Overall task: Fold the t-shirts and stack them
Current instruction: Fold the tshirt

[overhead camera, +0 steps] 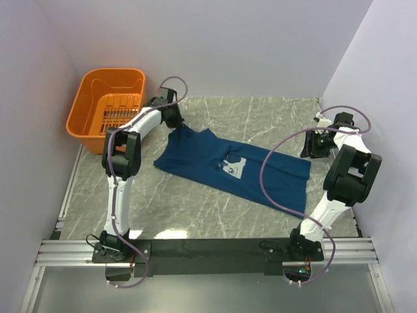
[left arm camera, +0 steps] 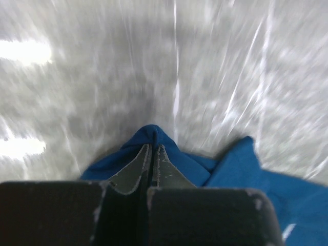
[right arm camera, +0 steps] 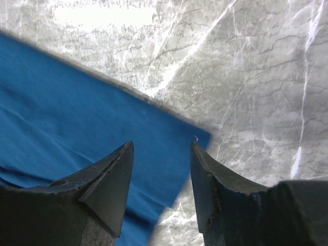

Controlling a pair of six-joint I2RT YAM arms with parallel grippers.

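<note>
one marble table (overhead camera: 215, 215) is carrying a navy-blue t-shirt (overhead camera: 195, 156), lying print up across its middle, and an orange basket (overhead camera: 88, 111) sitting far left. the left gripper (left arm camera: 152, 148) is pinching the shirt's bunched far-left edge; the right gripper (right arm camera: 161, 146) is hovering, fingers spread, over its right corner.

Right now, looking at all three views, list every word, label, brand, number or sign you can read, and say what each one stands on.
No text can be read in any view.
Chest print on the t-shirt: a pale rectangle with a dark figure; any lettering is too small to read.
Orange basket: no label shows.
</note>
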